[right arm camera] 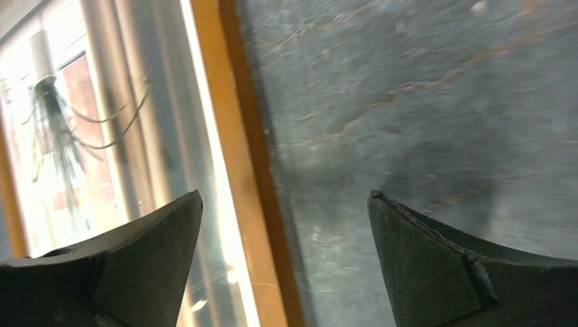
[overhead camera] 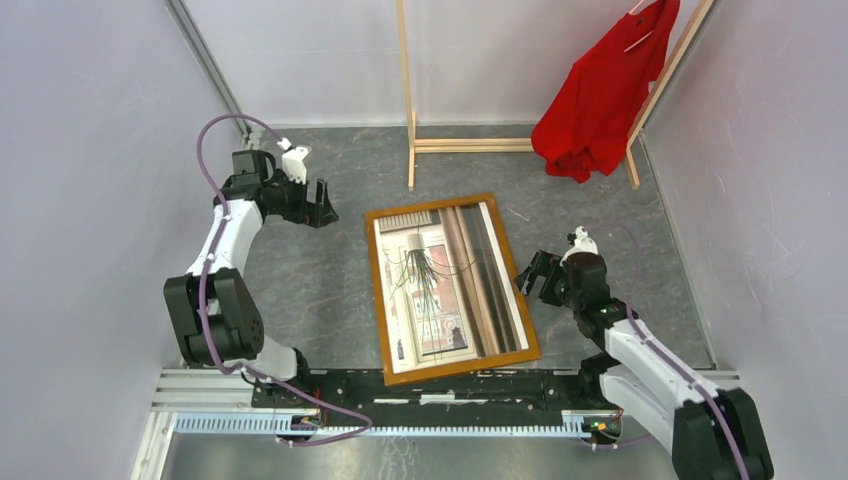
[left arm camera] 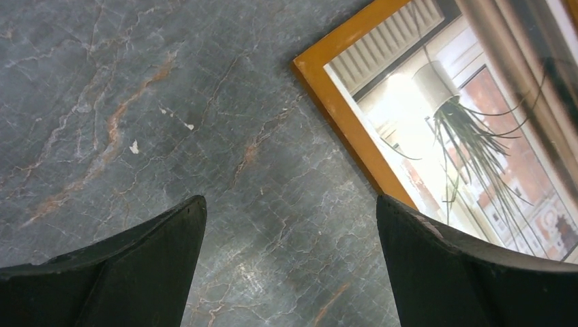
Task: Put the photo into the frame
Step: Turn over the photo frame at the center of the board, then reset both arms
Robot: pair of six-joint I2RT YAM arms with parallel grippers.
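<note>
The photo (overhead camera: 445,290) is lying face up inside the frame (overhead camera: 377,300), its window, hanging spiky plant and curtains showing, and its edges are sitting within the orange-brown strips. Both are resting flat on the grey marbled surface (overhead camera: 310,280), between the two claws.

The right claw (overhead camera: 530,275) is hanging just beside the frame's right strip, with its jaws spread wide and nothing between them. In the right wrist view, that strip (right arm camera: 238,170) is running between the two fingers. One finger (right arm camera: 129,266) is showing over the photo (right arm camera: 102,136), and the other is showing over bare surface. That view is slightly blurred.

The left claw (overhead camera: 322,205) is hovering near the frame's far left corner but apart from it, also gaping wide and holding nothing. In the left wrist view, only bare surface is showing between its fingers (left arm camera: 157,266). The frame's corner (left arm camera: 341,116) is lying ahead and to the right of them, with the photo (left arm camera: 470,143) inside it.

Beyond both claws, a pale wooden rack (overhead camera: 470,145) is standing at the far wall, and a red shirt (overhead camera: 600,100) is hanging from it.
</note>
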